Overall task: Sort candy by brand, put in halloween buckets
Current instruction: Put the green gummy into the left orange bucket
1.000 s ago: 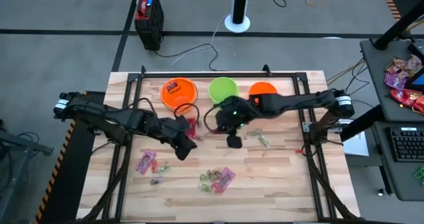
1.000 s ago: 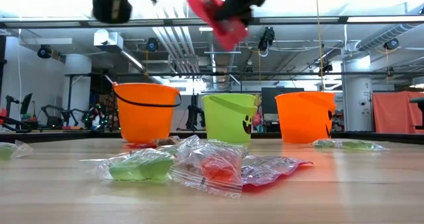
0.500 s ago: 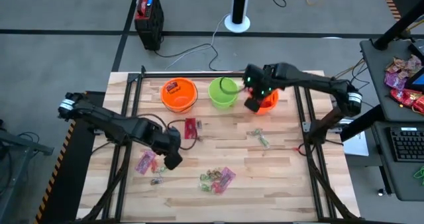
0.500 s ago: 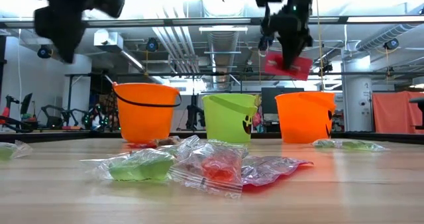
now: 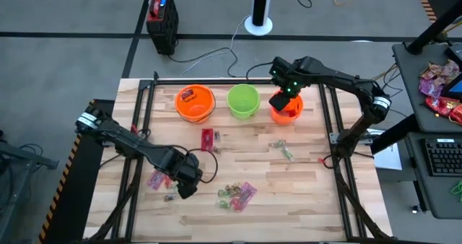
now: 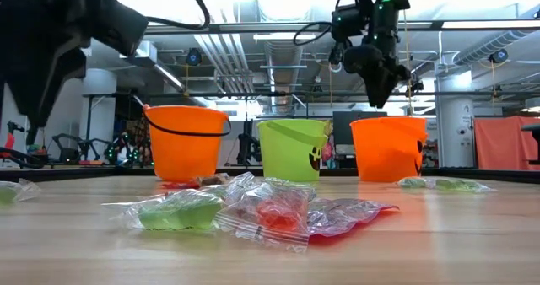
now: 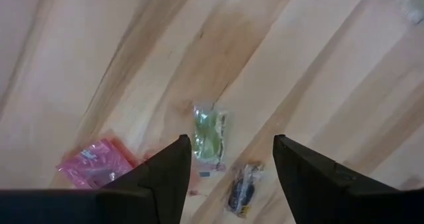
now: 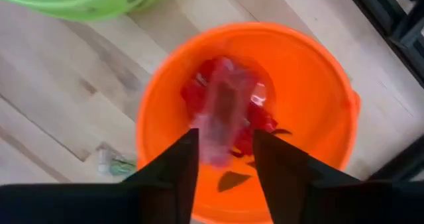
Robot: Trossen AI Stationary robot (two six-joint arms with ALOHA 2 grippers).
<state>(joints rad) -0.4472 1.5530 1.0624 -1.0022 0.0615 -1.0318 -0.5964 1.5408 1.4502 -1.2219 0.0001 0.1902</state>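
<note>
Candy, assorted wrapped pieces, lies partly sorted across the wooden table (image 5: 310, 183): one red packet (image 5: 208, 138) lies flat just in front of the left orange bucket (image 5: 195, 102); a pink packet (image 5: 158, 177) and small green pieces sit near the table's left front; a mixed cluster of pink and green pieces (image 5: 237, 195) rests at the centre front; two small green pieces (image 5: 282, 149) lie in front of the right orange bucket (image 5: 286, 105). Buckets, three, stand in a row along the far edge of the table: left orange holding a red packet, lime green bucket (image 5: 243, 100) in the middle, right orange holding red packets (image 8: 225, 111). Right end effector (image 5: 280, 99) hangs directly over the right orange bucket's mouth, fingers parted with nothing between them; a clear-and-red wrapper shows blurred below the fingers inside the bucket. Left end effector (image 5: 185, 180) hovers low over the table's left front beside the pink packet, fingers partly open and empty; its wrist view shows a green piece (image 7: 210, 138), a pink packet and a small dark piece (image 7: 242, 193) on the wood beneath.
</note>
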